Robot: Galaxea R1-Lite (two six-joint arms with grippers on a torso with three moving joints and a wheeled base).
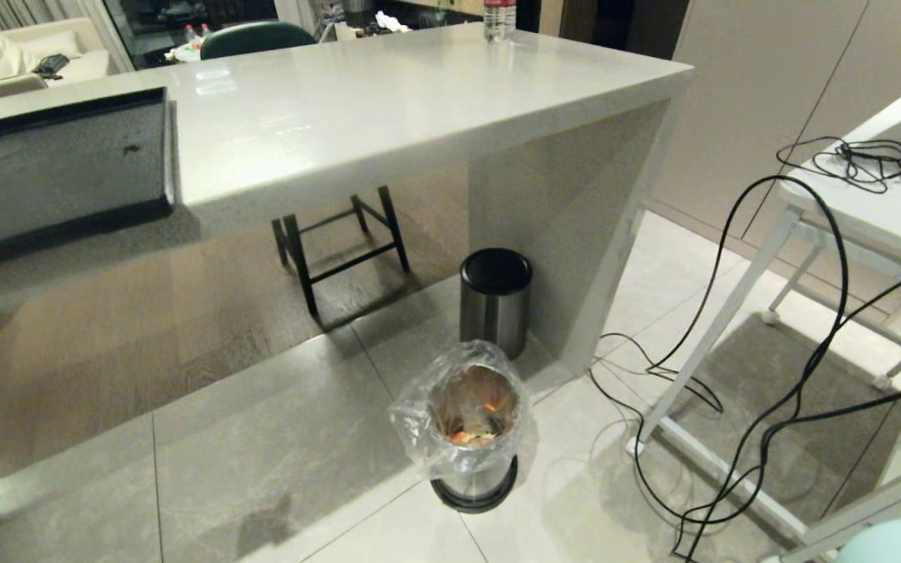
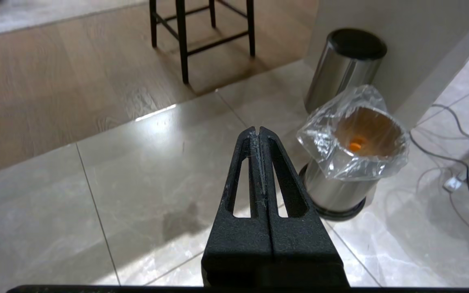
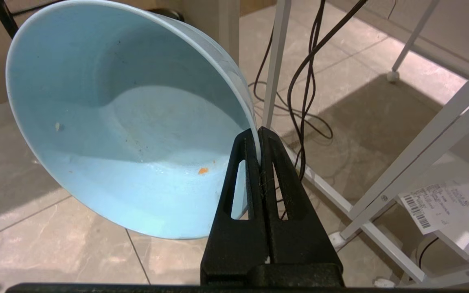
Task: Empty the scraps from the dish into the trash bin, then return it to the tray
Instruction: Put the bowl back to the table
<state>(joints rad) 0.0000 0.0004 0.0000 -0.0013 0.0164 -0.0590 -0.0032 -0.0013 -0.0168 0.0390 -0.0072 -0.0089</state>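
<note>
Trash bin (image 1: 472, 438) stands on pale glossy floor tiles (image 1: 263, 438), w/ open floor all round its left and front; the lidded steel bin (image 1: 495, 301) is just behind it, against the counter's end panel. Crinkly clear bag puffs out round the rim; orange scraps (image 1: 470, 432) lie inside. Black cables (image 1: 732, 438) sprawl on the floor to its right, near a white table frame (image 1: 732, 328).

Tray (image 1: 59, 164), matte black, low rim, sits on the smooth pale counter (image 1: 357, 117) at far left, its right edge well clear of the counter's end.

Right gripper (image 3: 259, 134) is clamped tight on the rim of the dish (image 3: 128, 122), smooth pale-blue, tipped on edge above the floor; only tiny specks cling inside.

Left gripper (image 2: 257, 132) is closed, nothing in it, above the tiles near the trash bin.
</note>
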